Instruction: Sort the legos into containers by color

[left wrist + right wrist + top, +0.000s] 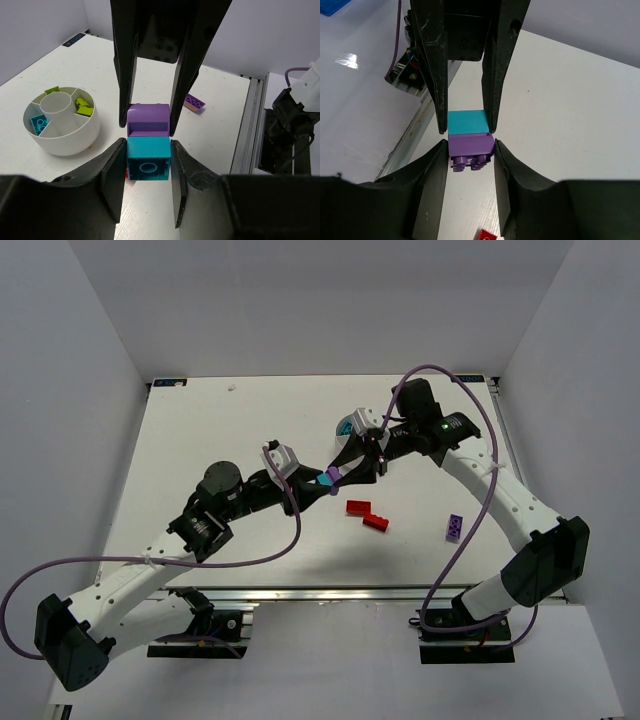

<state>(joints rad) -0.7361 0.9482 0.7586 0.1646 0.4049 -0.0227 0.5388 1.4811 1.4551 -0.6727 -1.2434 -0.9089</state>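
Left wrist: left jaws pinch the cyan brick (147, 162), right jaws pinch the purple brick (147, 120) stuck to it, likely to pull them apart.

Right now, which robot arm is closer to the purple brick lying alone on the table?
Right. The right arm passes just beside the lone purple brick; the left arm lies well off to its left.

Setting: robotics lab cell | white table (200, 440), plain white walls (80, 340) around | aluminium rail (330, 592) (arm bases (465, 628) bolted there)
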